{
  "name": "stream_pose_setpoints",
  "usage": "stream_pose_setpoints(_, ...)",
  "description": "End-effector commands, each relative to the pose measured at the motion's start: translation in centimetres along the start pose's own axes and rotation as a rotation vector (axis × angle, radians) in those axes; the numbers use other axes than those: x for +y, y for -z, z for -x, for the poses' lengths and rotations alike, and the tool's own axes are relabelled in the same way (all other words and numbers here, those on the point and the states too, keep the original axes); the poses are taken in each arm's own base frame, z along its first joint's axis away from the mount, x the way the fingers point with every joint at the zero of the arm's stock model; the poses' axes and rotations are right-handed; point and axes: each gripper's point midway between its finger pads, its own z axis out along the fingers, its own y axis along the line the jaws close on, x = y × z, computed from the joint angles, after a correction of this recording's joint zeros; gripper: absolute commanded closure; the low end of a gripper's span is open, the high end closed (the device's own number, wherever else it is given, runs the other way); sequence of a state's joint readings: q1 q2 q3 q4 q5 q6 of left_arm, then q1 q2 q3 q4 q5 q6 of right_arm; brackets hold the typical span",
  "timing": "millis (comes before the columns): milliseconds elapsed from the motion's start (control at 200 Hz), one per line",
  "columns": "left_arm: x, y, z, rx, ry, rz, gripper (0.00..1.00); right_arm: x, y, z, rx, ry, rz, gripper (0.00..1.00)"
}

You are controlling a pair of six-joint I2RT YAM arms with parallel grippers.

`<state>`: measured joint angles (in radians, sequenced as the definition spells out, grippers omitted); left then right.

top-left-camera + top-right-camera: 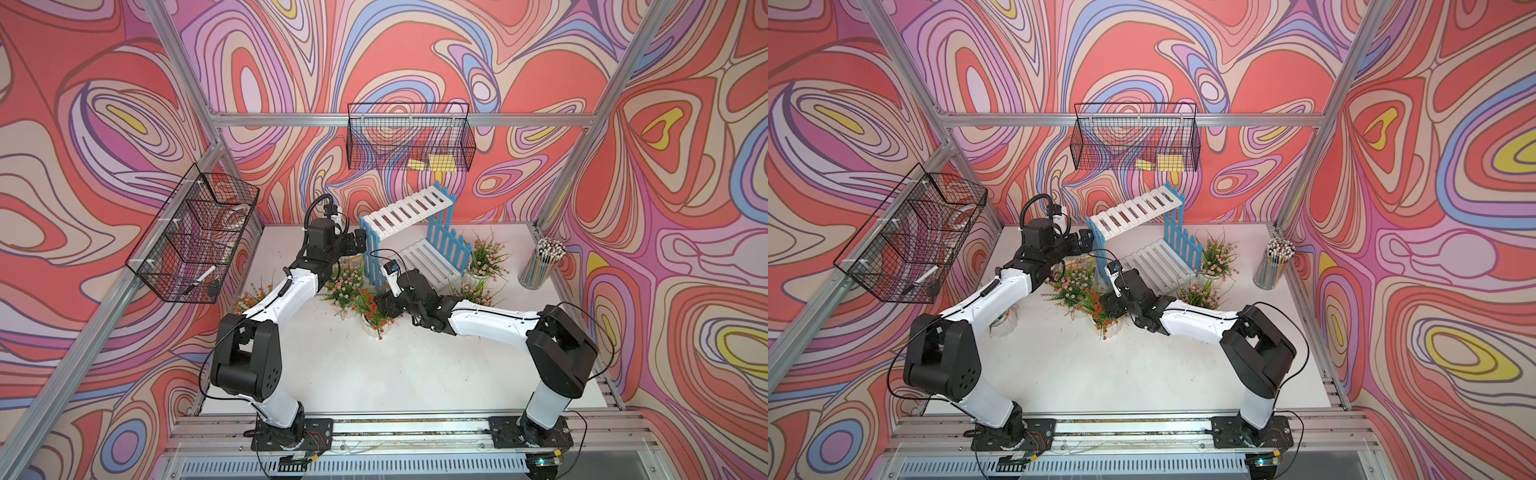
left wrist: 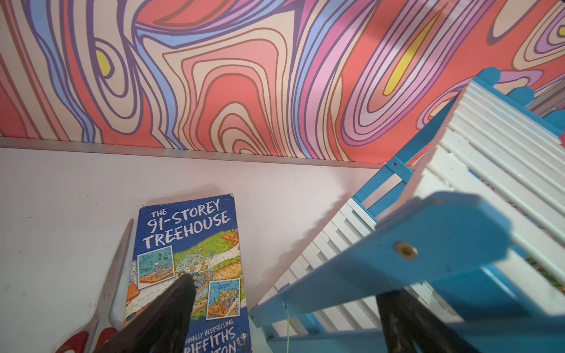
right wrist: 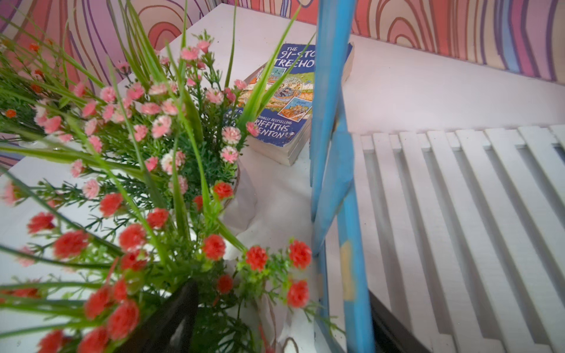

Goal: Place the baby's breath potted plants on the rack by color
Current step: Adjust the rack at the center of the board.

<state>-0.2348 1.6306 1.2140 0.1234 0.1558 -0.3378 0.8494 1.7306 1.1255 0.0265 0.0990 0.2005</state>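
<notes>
Left wrist cam catches scissors (image 2: 117,269) the top views miss; left gripper (image 2: 287,290) jaws apart astride the rack (image 2: 406,250), right gripper (image 3: 282,295) likewise apart.

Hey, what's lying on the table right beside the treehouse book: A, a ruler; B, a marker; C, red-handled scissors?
C: the left wrist view shows red-handled scissors lying alongside the book on the table.

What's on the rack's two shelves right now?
Nothing seen. On the rack, the upper shelf and lower shelf show only bare white slats. The right arm covers the lower shelf's near corner in both top views.
</notes>
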Motion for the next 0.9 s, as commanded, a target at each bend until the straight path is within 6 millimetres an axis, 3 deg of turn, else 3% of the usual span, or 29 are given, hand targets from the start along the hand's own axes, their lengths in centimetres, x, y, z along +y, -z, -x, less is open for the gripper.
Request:
stream_pose_setpoints(0, -1.2, -0.5, -0.2, 0.016, 0.043, -0.036, 0.06, 2.2, 4.9, 4.3, -0.117, 0.056, 0.027, 0.17)
stream_pose_setpoints(150, -1.2, -0.3, -0.2, 0.015, 0.043, -0.037, 0.06, -2.1, 9.0, 7.0, -0.180, 0.005, -0.120, 0.15)
stream_pose_setpoints(260, -1.1, -0.4, -0.4, 0.019, 0.049, -0.036, 0.06, -5.7, 10.6, 7.9, -0.213, -0.055, -0.170, 0.14)
stream_pose_setpoints(421, -1.0, -0.3, -0.7, 0.022, 0.049, -0.034, 0.06, -13.7, 12.5, 8.5, -0.223, -0.189, -0.346, 0.14)
stream_pose_setpoints(626, -1.1, 0.1, -0.7, 0.016, 0.054, -0.036, 0.06, -24.2, 13.5, 7.1, -0.202, -0.340, -0.563, 0.14)
stream_pose_setpoints(896, -1.0, 0.9, -0.8, 0.010, 0.059, -0.035, 0.06, -33.3, 12.7, 6.9, -0.239, -0.517, -0.596, 0.15)
